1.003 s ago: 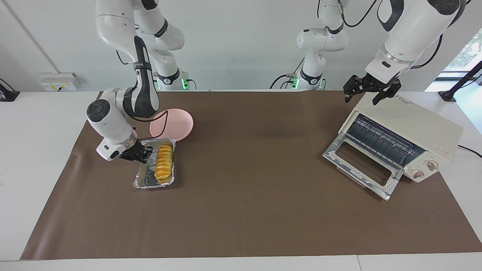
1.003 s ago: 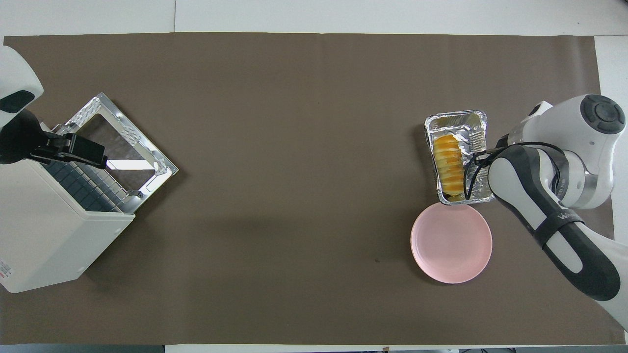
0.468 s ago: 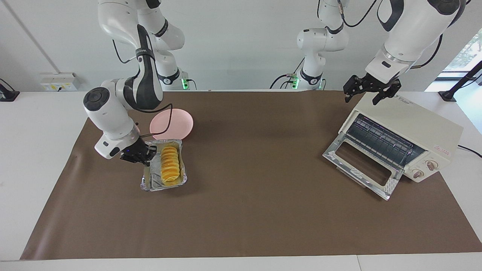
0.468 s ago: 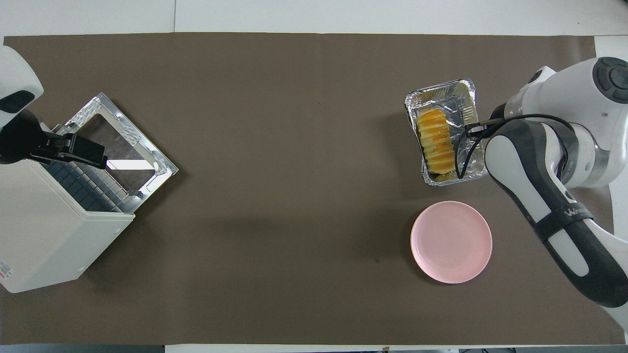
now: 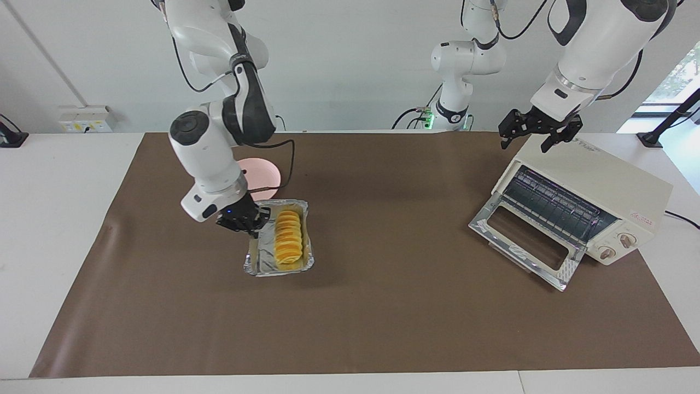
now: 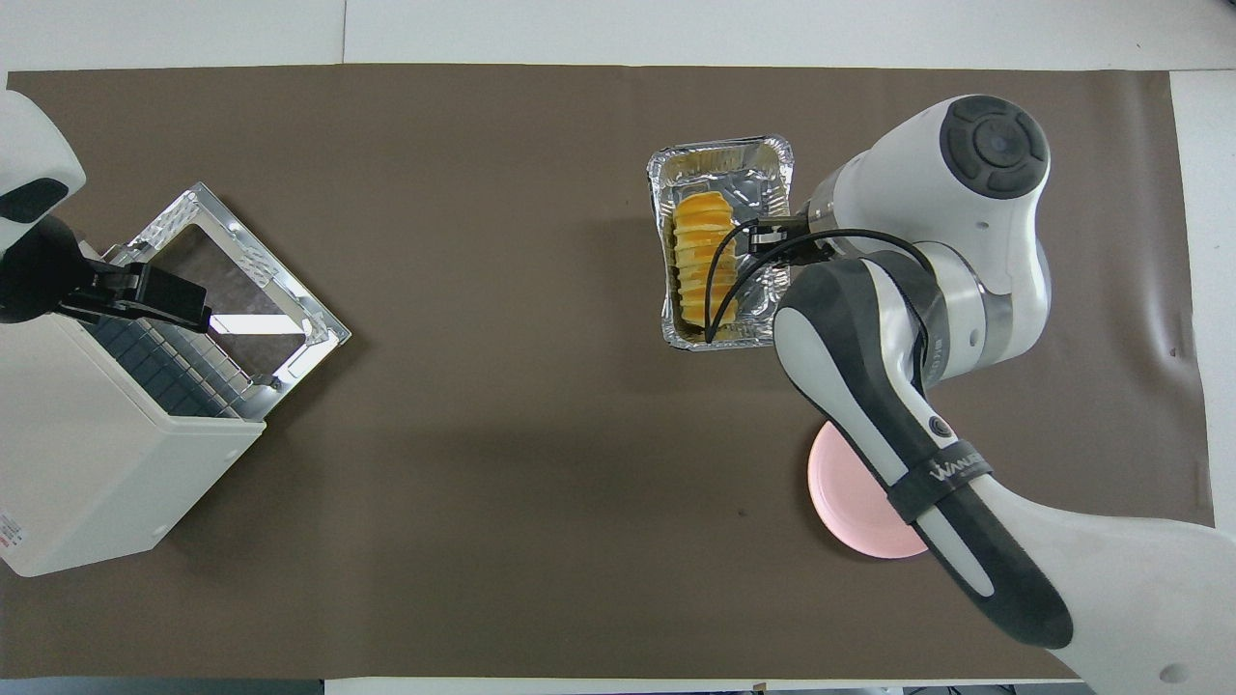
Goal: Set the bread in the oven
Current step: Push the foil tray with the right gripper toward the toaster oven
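The bread (image 5: 288, 239) (image 6: 703, 259), a ridged yellow-orange loaf, lies in a crinkled foil tray (image 5: 261, 264) (image 6: 736, 172) near the middle of the brown mat. My right gripper (image 5: 249, 221) (image 6: 772, 232) is shut on the tray's long rim, on the side toward the right arm's end. The cream oven (image 5: 601, 180) (image 6: 87, 463) stands at the left arm's end with its glass door (image 5: 525, 241) (image 6: 241, 280) dropped open and the rack showing. Over the oven's top corner my left gripper (image 5: 538, 134) (image 6: 145, 294) hangs open, holding nothing.
A round pink plate (image 5: 262, 172) (image 6: 855, 492) lies nearer to the robots than the tray, partly covered by the right arm. The brown mat (image 5: 383, 317) covers most of the white table.
The right gripper has carried the foil tray with the bread away from beside the pink plate, toward the table's middle and the oven. The left arm has not moved.
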Controlling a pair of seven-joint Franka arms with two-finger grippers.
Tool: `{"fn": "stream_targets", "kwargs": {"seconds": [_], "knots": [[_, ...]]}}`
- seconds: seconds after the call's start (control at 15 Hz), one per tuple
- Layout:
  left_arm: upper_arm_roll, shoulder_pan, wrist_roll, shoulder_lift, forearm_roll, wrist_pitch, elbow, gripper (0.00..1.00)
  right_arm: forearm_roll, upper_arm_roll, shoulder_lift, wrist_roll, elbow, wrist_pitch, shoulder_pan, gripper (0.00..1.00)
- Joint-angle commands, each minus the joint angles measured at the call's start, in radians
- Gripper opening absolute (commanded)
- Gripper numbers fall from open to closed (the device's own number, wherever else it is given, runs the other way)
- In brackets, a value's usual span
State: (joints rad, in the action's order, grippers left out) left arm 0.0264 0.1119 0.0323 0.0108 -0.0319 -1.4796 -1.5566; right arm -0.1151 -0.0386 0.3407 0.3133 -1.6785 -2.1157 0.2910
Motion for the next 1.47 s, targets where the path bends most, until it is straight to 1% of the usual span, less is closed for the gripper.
{"fn": "stream_targets", "kwargs": {"seconds": [0.0, 0.13, 0.27, 0.33, 0.4, 0.6, 0.67, 0.8, 1.0, 1.07, 1.14, 1.2, 1.27, 1.34, 1.4], "knots": [[0.006, -0.009, 0.008, -0.019, 0.014, -0.001, -0.016, 1.00, -0.055, 0.005, 0.089, 0.045, 0.077, 0.017, 0.063, 0.00], [0.007, -0.009, 0.008, -0.019, 0.014, -0.001, -0.016, 1.00, -0.070, 0.003, 0.118, 0.111, 0.083, -0.013, 0.085, 0.00], [0.006, -0.009, 0.008, -0.019, 0.014, -0.001, -0.016, 1.00, -0.142, 0.003, 0.150, 0.122, 0.083, -0.065, 0.092, 0.00], [0.007, -0.009, 0.008, -0.019, 0.014, -0.001, -0.016, 1.00, -0.167, 0.003, 0.161, 0.122, 0.083, -0.111, 0.105, 0.00], [0.006, -0.009, 0.008, -0.019, 0.014, -0.001, -0.016, 1.00, -0.172, 0.003, 0.162, 0.124, 0.073, -0.148, 0.108, 0.00], [0.006, -0.009, 0.008, -0.019, 0.014, -0.001, -0.016, 1.00, -0.172, 0.003, 0.170, 0.147, 0.062, -0.164, 0.119, 0.00], [0.007, -0.009, 0.008, -0.019, 0.014, -0.001, -0.016, 1.00, -0.172, 0.003, 0.178, 0.164, 0.057, -0.173, 0.137, 0.00], [0.006, -0.009, 0.008, -0.019, 0.014, -0.001, -0.016, 1.00, -0.172, 0.003, 0.185, 0.173, 0.025, -0.225, 0.151, 0.00], [0.006, -0.009, 0.008, -0.019, 0.014, -0.001, -0.016, 1.00, -0.170, 0.005, 0.184, 0.174, -0.009, -0.233, 0.152, 0.00], [0.006, -0.009, 0.008, -0.019, 0.014, -0.001, -0.016, 1.00, -0.170, 0.005, 0.181, 0.173, -0.019, -0.237, 0.152, 0.05], [0.006, -0.009, 0.008, -0.019, 0.014, -0.001, -0.016, 1.00, -0.169, 0.003, 0.179, 0.173, -0.032, -0.251, 0.152, 0.23], [0.006, -0.009, 0.008, -0.019, 0.014, -0.001, -0.016, 1.00, -0.169, 0.005, 0.178, 0.174, -0.032, -0.245, 0.152, 0.52], [0.006, -0.009, 0.008, -0.019, 0.014, -0.001, -0.016, 1.00, -0.160, 0.006, 0.176, 0.176, -0.021, -0.219, 0.151, 0.71], [0.006, -0.009, 0.008, -0.019, 0.014, -0.001, -0.016, 1.00, -0.146, 0.017, 0.170, 0.176, 0.003, -0.148, 0.152, 0.86], [0.006, -0.009, 0.008, -0.019, 0.014, -0.001, -0.016, 1.00, -0.109, 0.022, 0.164, 0.176, 0.055, -0.062, 0.137, 0.94]]}}
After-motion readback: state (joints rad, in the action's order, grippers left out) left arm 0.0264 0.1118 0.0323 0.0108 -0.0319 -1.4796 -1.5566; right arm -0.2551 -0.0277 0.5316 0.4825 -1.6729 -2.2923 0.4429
